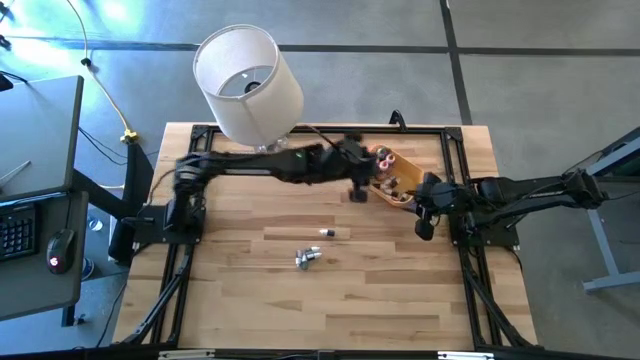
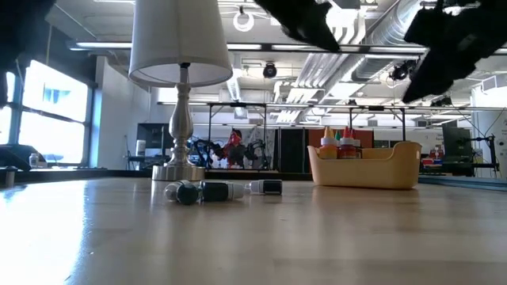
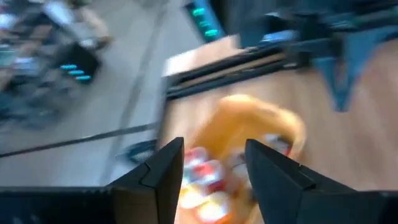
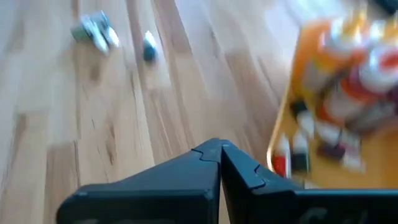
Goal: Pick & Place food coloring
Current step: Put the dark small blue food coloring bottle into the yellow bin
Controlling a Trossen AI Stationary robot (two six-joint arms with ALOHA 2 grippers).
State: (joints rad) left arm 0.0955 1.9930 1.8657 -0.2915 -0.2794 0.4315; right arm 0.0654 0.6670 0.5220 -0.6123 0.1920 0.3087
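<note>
Standing at the back of the wooden table (image 1: 400,300) is a white-shaded lamp (image 1: 248,82); right of it sits the orange plastic bowl (image 2: 366,168), with several food coloring bottles (image 2: 339,146) upright inside. Hanging over that bowl, the left gripper (image 3: 214,171) has its fingers apart and nothing between them; the right gripper (image 4: 219,152) waits just beside the bowl, fingers pressed together and empty. Four more small bottles (image 1: 311,254) lie loose mid-table, well apart from the bowl.

Two dark jointed arms, angular black two-fingered end effectors.
</note>
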